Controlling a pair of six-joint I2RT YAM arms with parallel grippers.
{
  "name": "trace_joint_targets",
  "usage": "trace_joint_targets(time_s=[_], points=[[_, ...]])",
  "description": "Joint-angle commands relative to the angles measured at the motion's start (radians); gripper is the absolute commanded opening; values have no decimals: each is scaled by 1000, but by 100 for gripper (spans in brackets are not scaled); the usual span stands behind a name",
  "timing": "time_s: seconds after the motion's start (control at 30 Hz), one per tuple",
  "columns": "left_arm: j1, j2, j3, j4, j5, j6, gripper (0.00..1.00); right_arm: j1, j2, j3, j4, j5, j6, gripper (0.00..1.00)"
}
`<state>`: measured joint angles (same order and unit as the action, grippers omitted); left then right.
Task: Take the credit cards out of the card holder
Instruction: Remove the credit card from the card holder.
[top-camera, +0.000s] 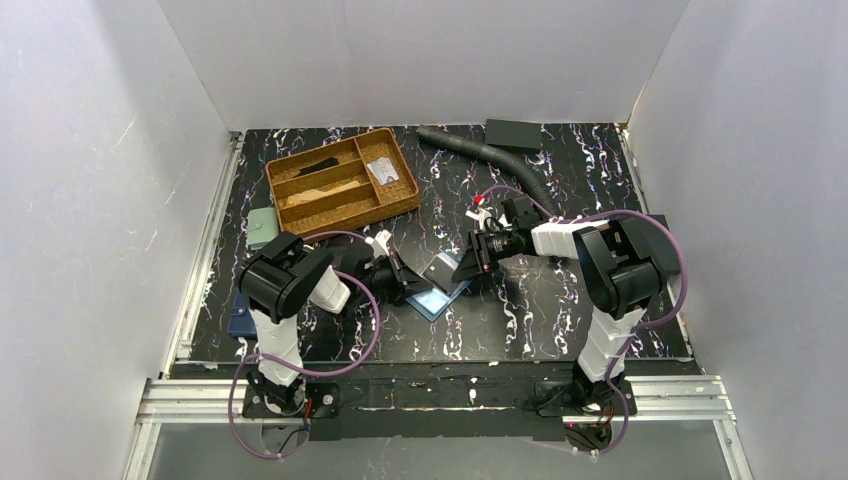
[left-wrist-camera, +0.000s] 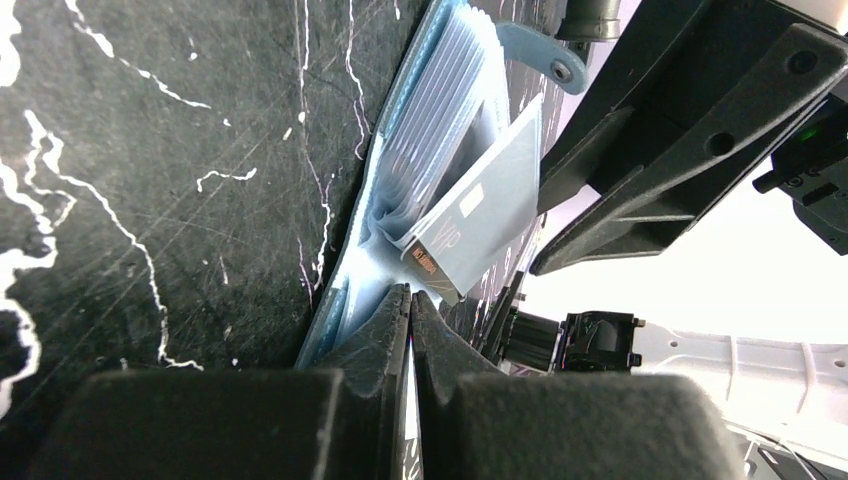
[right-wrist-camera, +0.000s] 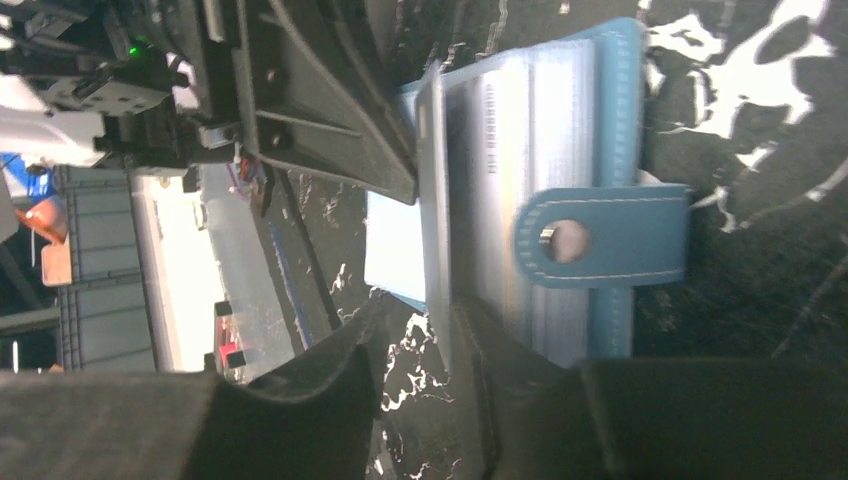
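Observation:
The teal-blue card holder (top-camera: 432, 300) lies open on the black mat between both arms, its striped slots (left-wrist-camera: 440, 110) and side tab (right-wrist-camera: 600, 238) showing. One grey credit card (left-wrist-camera: 480, 220) sticks out of a slot at an angle. My left gripper (left-wrist-camera: 410, 298) is shut, its tips against the holder's near edge with nothing visible between them. My right gripper (right-wrist-camera: 430, 335) is open around the card (right-wrist-camera: 432, 180), which is seen edge-on; it lies close to the right-hand finger with a gap to the other. In the top view the grippers (top-camera: 405, 280) (top-camera: 468, 268) face each other across the holder.
A wicker tray (top-camera: 355, 215) stands at the back left. A black hose (top-camera: 490, 155) and a black box (top-camera: 513, 134) lie at the back. A pale green pouch (top-camera: 262, 227) and a navy wallet (top-camera: 240, 318) sit at the left edge. White walls enclose the mat.

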<state>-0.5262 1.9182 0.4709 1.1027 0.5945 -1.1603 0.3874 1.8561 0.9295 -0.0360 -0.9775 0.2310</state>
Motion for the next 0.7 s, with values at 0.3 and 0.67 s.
trace_joint_targets(time_s=[0.3, 0.67], points=[[6, 5, -39, 127, 5, -86, 29, -8, 5, -3, 41, 20, 34, 1], [6, 98, -27, 292, -10, -186, 37, -12, -3, -54, 206, -79, 220, 1]])
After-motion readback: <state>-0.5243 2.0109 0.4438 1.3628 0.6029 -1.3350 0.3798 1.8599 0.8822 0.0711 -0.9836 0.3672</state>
